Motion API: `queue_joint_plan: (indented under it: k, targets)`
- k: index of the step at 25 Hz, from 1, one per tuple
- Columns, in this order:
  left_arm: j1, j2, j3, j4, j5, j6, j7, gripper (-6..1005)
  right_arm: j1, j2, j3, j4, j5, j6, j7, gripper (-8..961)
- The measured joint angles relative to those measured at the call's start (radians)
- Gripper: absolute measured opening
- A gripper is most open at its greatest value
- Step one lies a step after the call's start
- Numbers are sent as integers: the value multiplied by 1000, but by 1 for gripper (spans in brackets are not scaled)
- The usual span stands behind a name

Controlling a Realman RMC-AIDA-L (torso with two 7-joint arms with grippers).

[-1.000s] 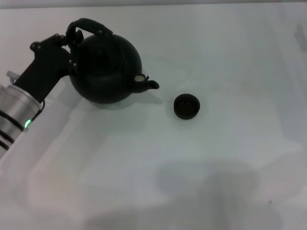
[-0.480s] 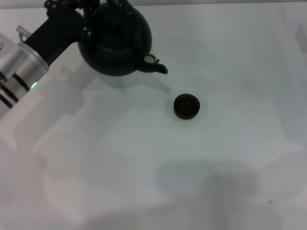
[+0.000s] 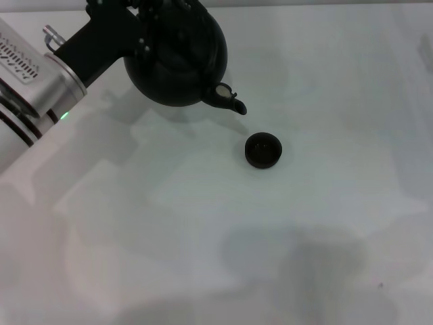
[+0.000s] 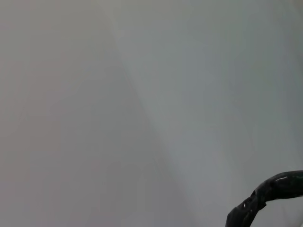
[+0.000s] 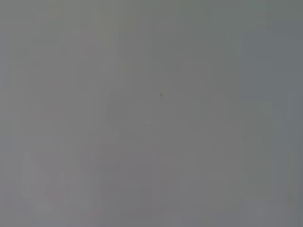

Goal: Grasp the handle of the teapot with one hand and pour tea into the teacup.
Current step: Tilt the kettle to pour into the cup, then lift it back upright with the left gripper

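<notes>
The left gripper (image 3: 145, 8) is gripping the round, matte-black teapot (image 3: 179, 57) aloft, its short spout tilting down toward the small dark teacup (image 3: 262, 149).

Head camera looks steeply down over the white table (image 3: 325, 237); both wrist cameras face blank surface.

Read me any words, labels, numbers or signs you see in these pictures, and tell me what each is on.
Silver sleeve of the left arm: a row of dark marks, too small and blurred to read.
Teapot: no text visible.
Teacup: no text visible.
Table: no text visible.
Both wrist views: no text.
</notes>
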Motion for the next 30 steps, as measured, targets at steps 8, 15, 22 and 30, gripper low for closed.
queue_joint_plan:
  k: [8,15,22,30]
  targets:
    - [-12,-2,0,32,2,-69,41,99,0,-1,12,-19,2,9,19,845]
    - [-35,-2,0,42,3,-94,73,99,-3,-1,26,-35,3,6,41,845]
    - [-42,-3,-1,104,15,-155,170,98,4,0,51,-37,3,4,42,845]
    - [-55,-2,-1,113,35,-182,192,98,6,0,51,-37,4,3,42,845]
